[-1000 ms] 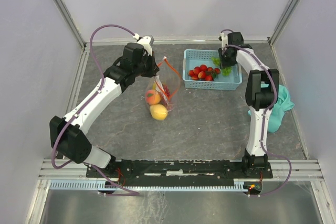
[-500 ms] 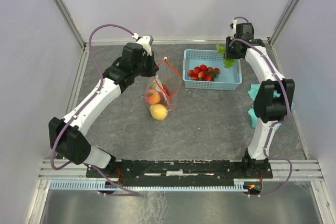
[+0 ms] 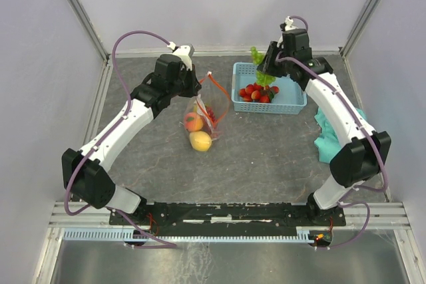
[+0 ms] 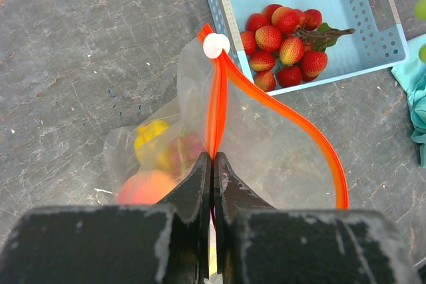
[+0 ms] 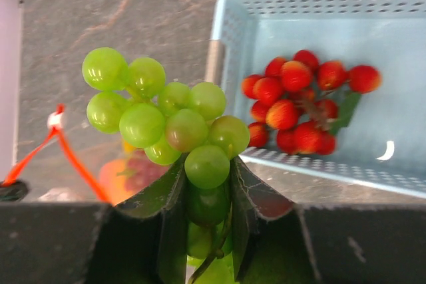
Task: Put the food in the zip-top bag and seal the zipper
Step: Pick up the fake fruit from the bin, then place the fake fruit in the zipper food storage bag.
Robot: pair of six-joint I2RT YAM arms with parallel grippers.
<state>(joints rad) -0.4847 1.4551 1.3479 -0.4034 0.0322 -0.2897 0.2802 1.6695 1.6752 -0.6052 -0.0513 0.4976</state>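
Note:
The clear zip-top bag (image 3: 208, 112) lies left of the basket, its mouth held up. My left gripper (image 3: 198, 85) (image 4: 213, 158) is shut on the red-orange zipper (image 4: 217, 108) at one lip. The white slider (image 4: 215, 45) sits at the strip's far end. The other lip (image 4: 313, 139) bows outward, so the mouth gapes. A peach (image 3: 193, 122) and a yellow lemon (image 3: 201, 142) show through the plastic. My right gripper (image 3: 269, 68) (image 5: 208, 164) is shut on a bunch of green grapes (image 5: 166, 111) (image 3: 261, 64), held in the air over the basket's left end.
A light-blue basket (image 3: 293, 103) (image 5: 373, 38) at the back right holds a cluster of red fruit (image 3: 258, 91) (image 4: 283, 38). A teal cloth (image 3: 333, 143) lies bunched by the right arm. Metal frame posts and walls bound the table.
My right arm has lifted the green grapes out of the basket's right end and swung them left, toward the bag. The left gripper and bag have stayed put.

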